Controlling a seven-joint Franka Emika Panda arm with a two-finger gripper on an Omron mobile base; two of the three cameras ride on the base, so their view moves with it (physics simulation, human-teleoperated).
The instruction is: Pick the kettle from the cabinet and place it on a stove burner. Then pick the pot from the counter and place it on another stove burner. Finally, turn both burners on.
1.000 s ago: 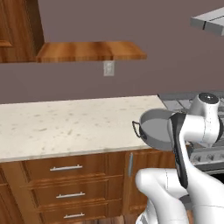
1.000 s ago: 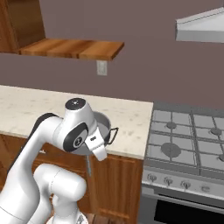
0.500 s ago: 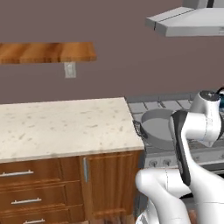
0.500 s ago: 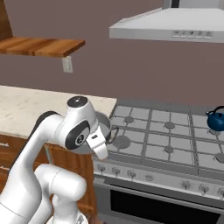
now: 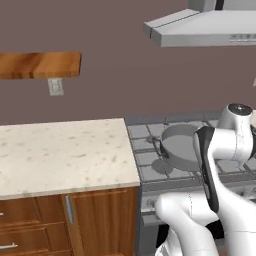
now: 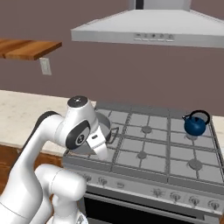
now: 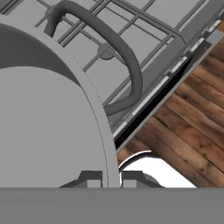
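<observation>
Two fingers of the gripper (image 7: 111, 179) are pinching the grey pot's (image 7: 43, 127) rim between them, holding it above the near stove burners (image 6: 142, 155). Farther off, the blue kettle (image 6: 195, 124) is sitting on a back burner. Next, the pot needs lowering onto a free burner.

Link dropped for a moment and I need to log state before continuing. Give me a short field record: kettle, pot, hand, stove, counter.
kettle: kettle sits on the stove's back right burner
pot: pot held above the stove's left burners, its loop handle over the grates
hand: hand shut on the pot's rim, one finger on each side of the wall
stove: stove, knob states unreadable
counter: counter, left of the stove
</observation>
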